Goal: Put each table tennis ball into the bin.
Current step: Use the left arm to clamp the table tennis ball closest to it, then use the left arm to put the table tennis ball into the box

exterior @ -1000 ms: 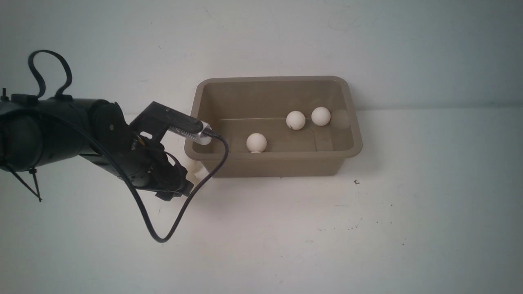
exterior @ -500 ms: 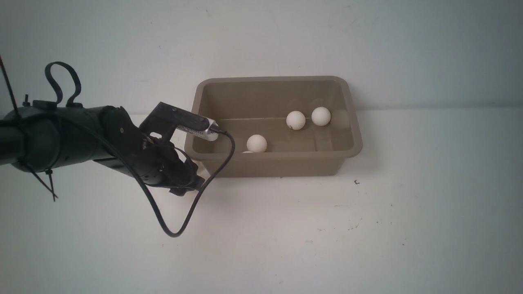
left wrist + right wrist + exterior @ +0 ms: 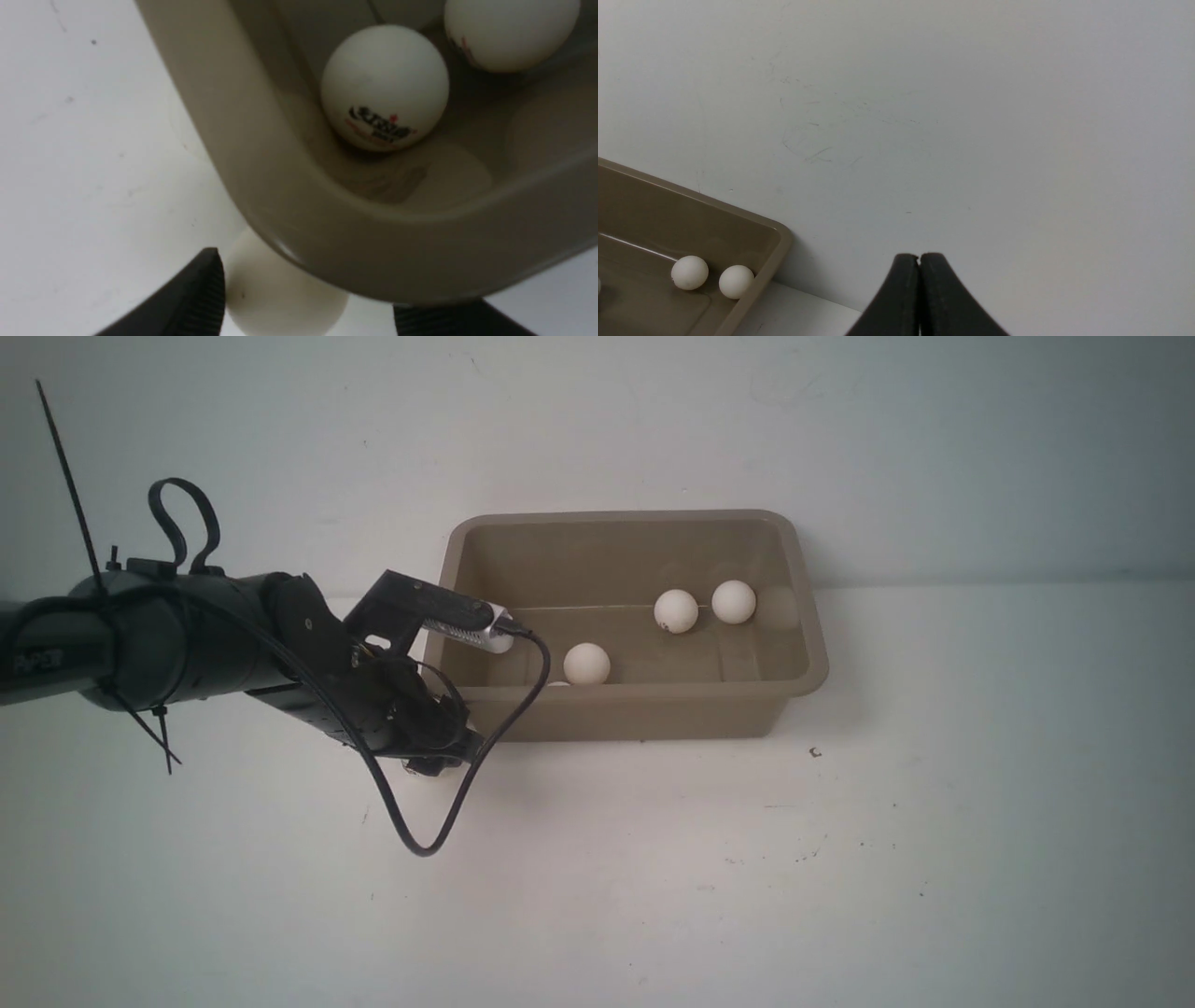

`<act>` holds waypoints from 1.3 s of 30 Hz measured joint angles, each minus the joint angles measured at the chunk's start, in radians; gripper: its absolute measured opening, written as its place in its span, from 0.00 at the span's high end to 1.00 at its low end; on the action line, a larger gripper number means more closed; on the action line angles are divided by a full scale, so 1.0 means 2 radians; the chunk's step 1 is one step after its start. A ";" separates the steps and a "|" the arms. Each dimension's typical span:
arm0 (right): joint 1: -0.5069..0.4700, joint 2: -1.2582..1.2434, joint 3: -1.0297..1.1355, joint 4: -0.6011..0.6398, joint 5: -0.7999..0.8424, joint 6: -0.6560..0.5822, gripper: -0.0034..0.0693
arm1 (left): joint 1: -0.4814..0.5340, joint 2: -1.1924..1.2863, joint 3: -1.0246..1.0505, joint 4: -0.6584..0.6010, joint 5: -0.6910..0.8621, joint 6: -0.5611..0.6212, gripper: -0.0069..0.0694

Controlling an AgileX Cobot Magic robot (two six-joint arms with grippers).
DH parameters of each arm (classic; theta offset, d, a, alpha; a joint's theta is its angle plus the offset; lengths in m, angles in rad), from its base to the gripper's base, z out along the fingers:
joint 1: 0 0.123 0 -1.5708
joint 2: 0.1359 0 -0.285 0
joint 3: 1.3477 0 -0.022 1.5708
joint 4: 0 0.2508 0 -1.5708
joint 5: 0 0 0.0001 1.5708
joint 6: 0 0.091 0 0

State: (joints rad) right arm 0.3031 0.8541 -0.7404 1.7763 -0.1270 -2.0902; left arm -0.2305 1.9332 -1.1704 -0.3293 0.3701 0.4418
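Note:
The taupe bin (image 3: 644,709) stands at the table's middle. Three white table tennis balls (image 3: 586,664) (image 3: 676,610) (image 3: 734,601) lie in it; two more are partly hidden near its front left. My left gripper (image 3: 439,758) is low at the bin's front-left corner. In the left wrist view the left gripper (image 3: 306,289) is open around a ball (image 3: 275,294) lying on the table outside, tucked under the bin's rim (image 3: 261,163); one finger (image 3: 196,298) is against it, the other stands apart. My right gripper (image 3: 919,257) is shut and empty, away from the bin (image 3: 775,240).
A black cable (image 3: 439,821) loops from the left wrist down over the table in front of the bin. The bin's walls stand right beside the left fingers. White tabletop stretches in front and to the right. A logo ball (image 3: 384,86) sits inside the bin's corner.
My left arm has moved right and lower toward the bin's front-left corner, covering the outside ball in the front view. The balls in the bin have stayed put.

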 joint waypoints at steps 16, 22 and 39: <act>0.000 0.000 0.000 0.000 0.000 0.000 0.98 | -0.001 -0.048 0.000 0.000 0.086 -0.015 0.45; 0.000 0.000 0.000 0.000 0.000 0.000 0.98 | -0.015 -0.151 -0.002 -0.018 0.039 -0.020 0.45; 0.000 0.006 0.000 -0.001 0.000 0.013 0.98 | -0.025 0.024 -0.170 -0.042 0.069 0.017 0.45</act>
State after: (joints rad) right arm 0.3031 0.8652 -0.7404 1.7739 -0.1278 -2.0638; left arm -0.2801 1.9803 -1.5099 -0.4141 0.5081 0.4760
